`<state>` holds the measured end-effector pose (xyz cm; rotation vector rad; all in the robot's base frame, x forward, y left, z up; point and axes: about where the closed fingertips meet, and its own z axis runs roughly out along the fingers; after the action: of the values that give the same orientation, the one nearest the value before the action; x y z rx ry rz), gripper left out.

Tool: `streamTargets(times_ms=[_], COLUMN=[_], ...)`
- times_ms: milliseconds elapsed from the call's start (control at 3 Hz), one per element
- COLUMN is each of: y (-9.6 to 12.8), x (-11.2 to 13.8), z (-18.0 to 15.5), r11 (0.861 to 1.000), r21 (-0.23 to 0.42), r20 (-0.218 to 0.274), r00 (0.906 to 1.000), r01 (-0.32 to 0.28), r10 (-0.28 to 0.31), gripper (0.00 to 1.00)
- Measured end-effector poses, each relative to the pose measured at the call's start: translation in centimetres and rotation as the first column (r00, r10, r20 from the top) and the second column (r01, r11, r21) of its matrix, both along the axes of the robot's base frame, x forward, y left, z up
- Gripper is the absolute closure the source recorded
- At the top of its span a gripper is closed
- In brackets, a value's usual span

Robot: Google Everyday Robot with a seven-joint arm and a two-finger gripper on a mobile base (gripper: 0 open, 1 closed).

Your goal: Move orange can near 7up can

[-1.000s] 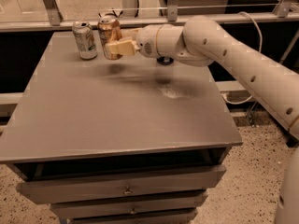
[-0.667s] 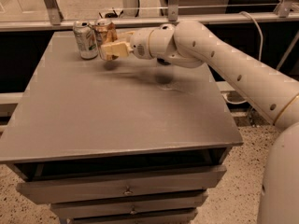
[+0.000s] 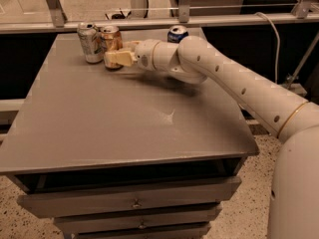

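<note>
- Table (image 3: 124, 118): everything you need to watch sits at its far left corner. A dark blue can (image 3: 177, 33) stands well apart, along the far edge.
- Orange can (image 3: 110, 36): upright, just beside the 7up can (image 3: 89, 43), on the side away from the left edge. The placement looks done. Finishing the release and retreating are what you have left.
- Gripper (image 3: 115, 57): at the orange can's lower body, with the jaws opening to release it. The near jaw lies across its front.

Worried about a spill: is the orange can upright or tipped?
Upright: the orange can stands silver top up beside the 7up can, pincer in front of its lower half.
</note>
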<state>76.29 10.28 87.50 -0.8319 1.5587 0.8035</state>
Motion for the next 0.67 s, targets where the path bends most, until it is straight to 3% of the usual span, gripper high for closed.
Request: streamTargets(times_ms=[667], y=[0.68], x=[0.39], z=[-0.98], r11=[0.999], r21=[0.014], r20=[-0.001], r00=[0.9992], r01=[0.040], r10=[-0.040], gripper=[0.00])
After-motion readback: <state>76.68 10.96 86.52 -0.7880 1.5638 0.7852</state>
